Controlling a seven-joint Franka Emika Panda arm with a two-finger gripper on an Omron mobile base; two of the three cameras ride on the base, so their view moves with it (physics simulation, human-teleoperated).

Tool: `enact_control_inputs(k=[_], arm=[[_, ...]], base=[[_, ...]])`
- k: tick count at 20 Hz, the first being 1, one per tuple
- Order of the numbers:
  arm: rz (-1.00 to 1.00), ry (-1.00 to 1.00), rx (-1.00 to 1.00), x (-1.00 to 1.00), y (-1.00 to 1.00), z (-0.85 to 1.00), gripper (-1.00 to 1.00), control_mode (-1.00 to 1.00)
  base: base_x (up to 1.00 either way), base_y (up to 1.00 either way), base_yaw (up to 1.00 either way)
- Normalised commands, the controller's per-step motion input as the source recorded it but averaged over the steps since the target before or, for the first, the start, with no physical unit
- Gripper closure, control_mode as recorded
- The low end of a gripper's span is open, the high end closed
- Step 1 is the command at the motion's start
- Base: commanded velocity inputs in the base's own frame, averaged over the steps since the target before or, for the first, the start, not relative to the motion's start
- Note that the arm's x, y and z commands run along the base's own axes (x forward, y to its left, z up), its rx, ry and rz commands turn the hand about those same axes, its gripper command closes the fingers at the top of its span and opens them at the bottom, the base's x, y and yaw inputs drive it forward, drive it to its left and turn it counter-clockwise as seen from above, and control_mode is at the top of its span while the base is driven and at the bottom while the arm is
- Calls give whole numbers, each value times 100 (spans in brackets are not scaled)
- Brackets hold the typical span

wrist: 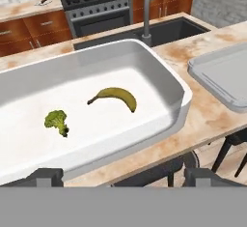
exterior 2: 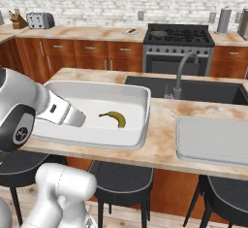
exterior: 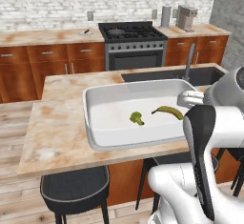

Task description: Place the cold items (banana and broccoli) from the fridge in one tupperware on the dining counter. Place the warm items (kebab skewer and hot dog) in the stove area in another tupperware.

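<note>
Open end effector (wrist: pixel 123 175), white tub (wrist: pixel 178 88) (banana (wrist: pixel 115 96), broccoli (wrist: pixel 57 121) inside)

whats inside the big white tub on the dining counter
The white tub holds a banana and a broccoli floret, lying apart on its floor. In the right base view the robot's arm covers the tub's left part, hiding the broccoli there.

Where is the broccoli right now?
The broccoli lies on the floor of the white tub on the dining counter. In the hand view it sits left of the banana, apart from it.
</note>
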Motion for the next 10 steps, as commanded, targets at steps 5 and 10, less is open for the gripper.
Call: enact_control_inputs(k=[5, 10], arm=[[0, -4, -2, -23, 17, 47, -100, -100], [0, -7, -2, -14, 0, 15, -100, 100]], base=[[0, 0, 0], [-2, 4, 0]])
